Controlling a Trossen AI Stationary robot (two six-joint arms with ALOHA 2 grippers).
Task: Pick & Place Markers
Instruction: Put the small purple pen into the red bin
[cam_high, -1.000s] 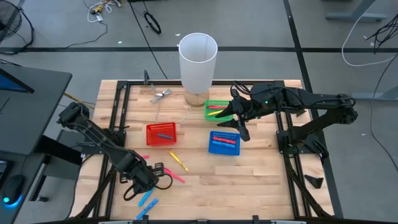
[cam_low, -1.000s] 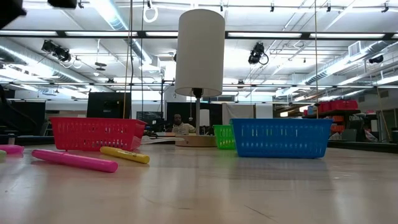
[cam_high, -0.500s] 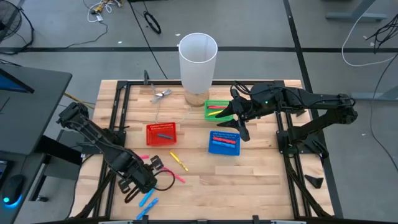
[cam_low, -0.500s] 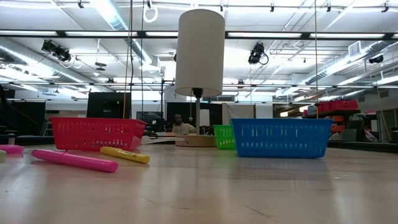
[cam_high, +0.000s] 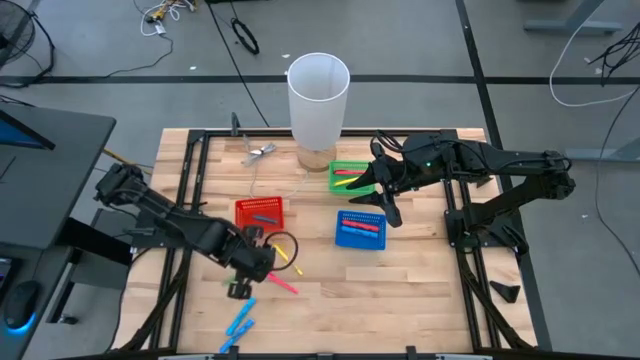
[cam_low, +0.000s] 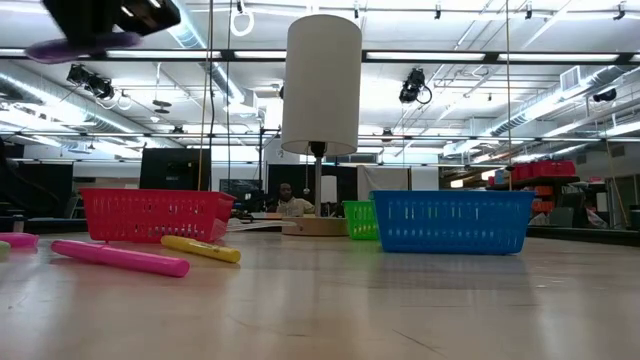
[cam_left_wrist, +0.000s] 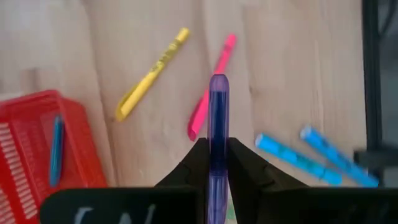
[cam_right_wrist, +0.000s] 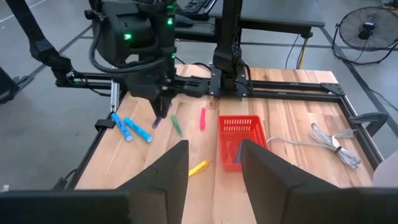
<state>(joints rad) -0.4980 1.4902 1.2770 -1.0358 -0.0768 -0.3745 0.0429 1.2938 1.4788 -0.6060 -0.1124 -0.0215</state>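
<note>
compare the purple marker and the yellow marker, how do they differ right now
The purple marker is clamped between the left gripper's fingers and lifted off the table; the yellow marker lies loose on the wood. Purple is partly hidden by the fingers; yellow shows its full length. In the left wrist view, yellow lies at an angle to purple. Both are slim pen-like sticks of similar build, near the red basket.

My left gripper (cam_left_wrist: 210, 163) hangs above the table, fingers clamped; my right gripper (cam_right_wrist: 213, 168) waits raised, fingers spread apart.
</note>
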